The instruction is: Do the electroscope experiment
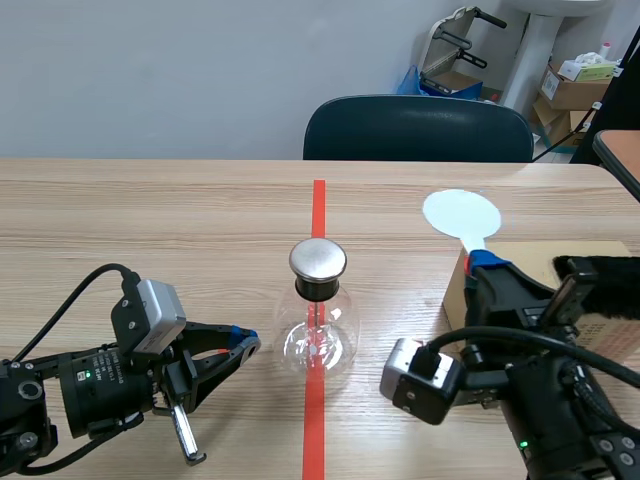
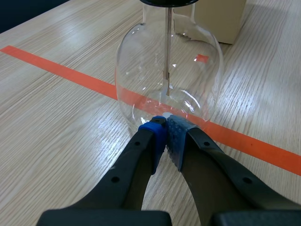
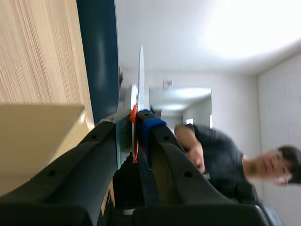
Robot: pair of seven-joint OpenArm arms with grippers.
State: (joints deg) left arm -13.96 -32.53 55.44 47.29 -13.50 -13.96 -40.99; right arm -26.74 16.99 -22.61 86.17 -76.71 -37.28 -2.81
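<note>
The electroscope, a clear glass flask (image 1: 317, 335) with a round metal cap (image 1: 318, 259) and a thin rod inside, stands on the orange-red tape line at mid table. My left gripper (image 1: 245, 345) rests low on the table just left of it, shut on nothing. In the left wrist view its blue pads (image 2: 165, 126) meet right at the flask's (image 2: 141, 70) base. My right gripper (image 1: 487, 265) is raised at the right, shut on the handle of a white round paddle (image 1: 461, 213). The right wrist view shows that paddle (image 3: 141, 75) edge-on between the fingers.
A cardboard box (image 1: 545, 258) sits at the right behind my right arm, with something black and furry (image 1: 605, 275) on it. A dark chair (image 1: 418, 128) stands at the table's far edge. A person (image 3: 221, 160) appears in the right wrist view's background.
</note>
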